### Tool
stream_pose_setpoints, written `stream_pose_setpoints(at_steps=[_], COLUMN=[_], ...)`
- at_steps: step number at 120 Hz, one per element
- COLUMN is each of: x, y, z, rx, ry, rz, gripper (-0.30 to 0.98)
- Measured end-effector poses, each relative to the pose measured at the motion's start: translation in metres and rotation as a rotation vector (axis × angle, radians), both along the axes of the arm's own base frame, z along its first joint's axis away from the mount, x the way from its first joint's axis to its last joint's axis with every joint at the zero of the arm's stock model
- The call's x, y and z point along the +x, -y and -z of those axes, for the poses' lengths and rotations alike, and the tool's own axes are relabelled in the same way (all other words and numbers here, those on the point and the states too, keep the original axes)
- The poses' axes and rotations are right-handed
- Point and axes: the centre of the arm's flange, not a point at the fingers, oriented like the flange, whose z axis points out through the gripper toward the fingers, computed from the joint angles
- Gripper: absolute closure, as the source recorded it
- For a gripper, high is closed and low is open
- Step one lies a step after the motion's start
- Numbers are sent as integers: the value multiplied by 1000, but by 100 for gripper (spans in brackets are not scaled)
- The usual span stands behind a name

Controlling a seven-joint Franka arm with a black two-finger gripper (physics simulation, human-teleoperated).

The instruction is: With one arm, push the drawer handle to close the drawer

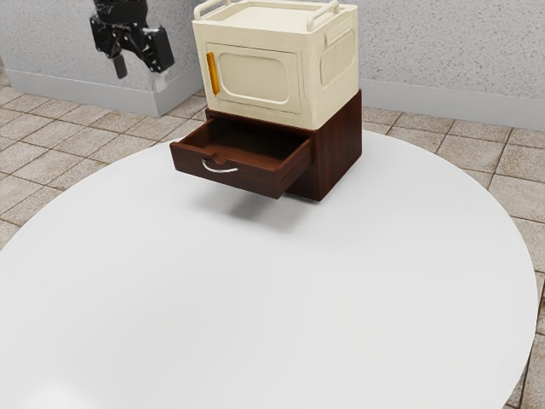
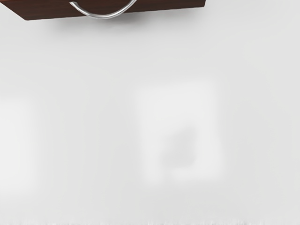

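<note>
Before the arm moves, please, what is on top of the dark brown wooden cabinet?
A cream box with an orange handle stands on the dark brown wooden cabinet. It covers the cabinet's top, so the surface beneath cannot be seen.

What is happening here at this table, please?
A robot arm, meant to push the drawer shut, is handling nothing at this moment. Its gripper hangs open in the air, away from the drawer. The drawer stands pulled out of the brown cabinet, its curved metal handle untouched. A cream box sits on top of the cabinet.
</note>
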Motion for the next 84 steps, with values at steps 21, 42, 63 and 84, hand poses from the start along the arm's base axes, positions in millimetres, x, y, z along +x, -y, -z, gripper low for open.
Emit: stream_pose_setpoints(at_steps=[21, 42, 63, 84], x=[-3, -34, -23, 20], y=[-4, -32, -49, -45], z=[7, 69, 151, 208], rx=[0, -34, 6, 4], ry=[-17, -110, -97, -35], rz=[-1, -44, -69, -77], gripper=[0, 2, 45, 67])
